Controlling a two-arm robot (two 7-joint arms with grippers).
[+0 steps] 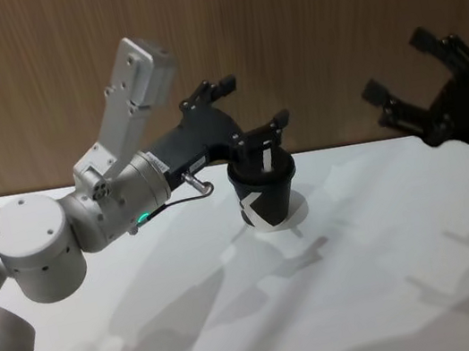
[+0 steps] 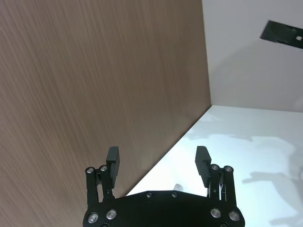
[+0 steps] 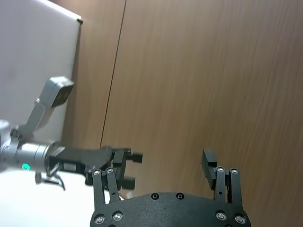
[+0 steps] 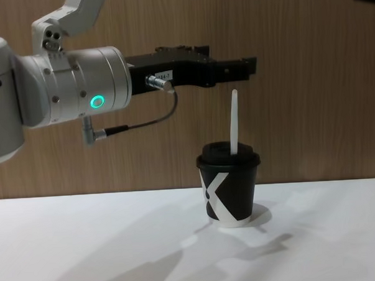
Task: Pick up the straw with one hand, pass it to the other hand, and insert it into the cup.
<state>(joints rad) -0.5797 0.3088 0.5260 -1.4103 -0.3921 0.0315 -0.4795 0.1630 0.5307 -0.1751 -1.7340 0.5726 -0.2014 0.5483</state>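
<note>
With the straw (image 4: pixel 234 123) already standing upright through the lid of the cup (image 4: pixel 229 188) on the tabletop (image 4: pixel 117 243), insertion looks done. Left pincer (image 4: pixel 234 69) spread open just above the straw; right pincer (image 1: pixel 440 103) open, far right. Next: withdraw clear without knocking the straw.

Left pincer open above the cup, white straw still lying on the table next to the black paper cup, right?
Not quite. The long white straw is not on the table; it stands upright in the domed lid of the black paper cup, as the chest view shows. The left pincer is open above it, as you said.
</note>
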